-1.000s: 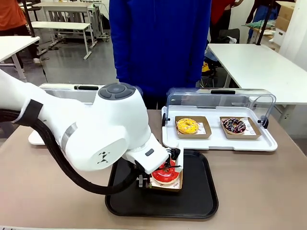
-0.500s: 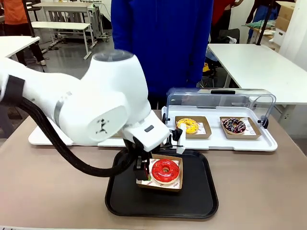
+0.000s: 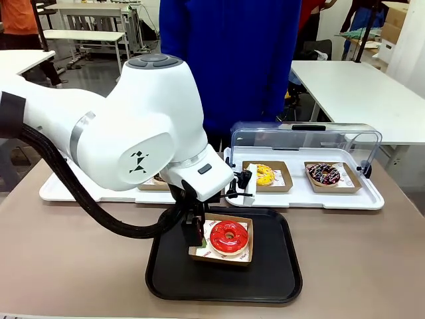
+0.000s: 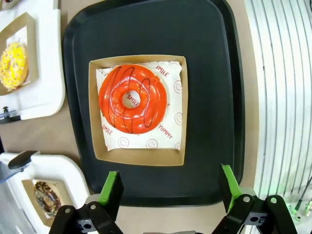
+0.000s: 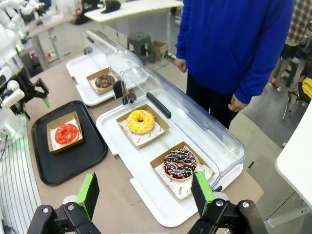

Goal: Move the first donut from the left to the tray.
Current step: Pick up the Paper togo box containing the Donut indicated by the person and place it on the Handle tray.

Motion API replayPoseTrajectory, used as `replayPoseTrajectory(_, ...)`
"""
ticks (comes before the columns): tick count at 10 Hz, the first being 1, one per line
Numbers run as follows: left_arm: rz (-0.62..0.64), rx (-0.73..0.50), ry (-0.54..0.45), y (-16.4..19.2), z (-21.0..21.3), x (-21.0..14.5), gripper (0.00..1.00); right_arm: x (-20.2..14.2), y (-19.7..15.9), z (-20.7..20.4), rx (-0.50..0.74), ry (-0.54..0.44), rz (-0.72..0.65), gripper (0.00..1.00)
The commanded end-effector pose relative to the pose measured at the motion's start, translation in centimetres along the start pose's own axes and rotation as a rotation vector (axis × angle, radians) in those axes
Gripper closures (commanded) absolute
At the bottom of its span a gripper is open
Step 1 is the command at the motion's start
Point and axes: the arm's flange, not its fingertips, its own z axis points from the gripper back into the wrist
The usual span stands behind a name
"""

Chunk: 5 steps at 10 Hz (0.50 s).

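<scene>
The red glazed donut [image 3: 229, 237] [image 4: 132, 99] [image 5: 66, 133] lies in its shallow brown box [image 4: 139, 158], and the box rests on the black tray [image 3: 272, 266] [image 4: 209, 97] [image 5: 73, 163]. My left gripper [image 4: 169, 187] hangs open well above the box's left edge. Its green pads [image 4: 109, 187] stand wide apart and touch nothing. In the front view the big white left arm [image 3: 139, 139] reaches over the tray's left part. My right gripper [image 5: 145, 195] is open and holds nothing, high over the table's right end.
A white tray [image 3: 302, 197] with a raised clear lid [image 3: 305, 136] holds a yellow donut [image 3: 262, 174] and a sprinkled chocolate donut [image 3: 324, 174]. A second white tray [image 3: 53, 189] at the left carries a chocolate donut [image 5: 105, 81]. A person in blue [image 3: 226, 66] stands at the far side.
My left gripper has let go of the donut box and risen off it. The box with the red donut stays on the black tray.
</scene>
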Motion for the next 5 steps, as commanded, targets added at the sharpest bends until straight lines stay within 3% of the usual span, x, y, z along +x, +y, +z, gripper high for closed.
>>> replayPoseTrajectory(1,0.006,0.012,-0.007,-0.20,-0.20,0.04,0.00,0.21,-0.17,-0.20,-0.002,-0.038,0.025,0.00)
replayPoseTrajectory(5,0.006,0.012,-0.007,-0.20,-0.20,0.04,0.00,0.21,-0.17,-0.20,-0.002,-0.038,0.025,0.00)
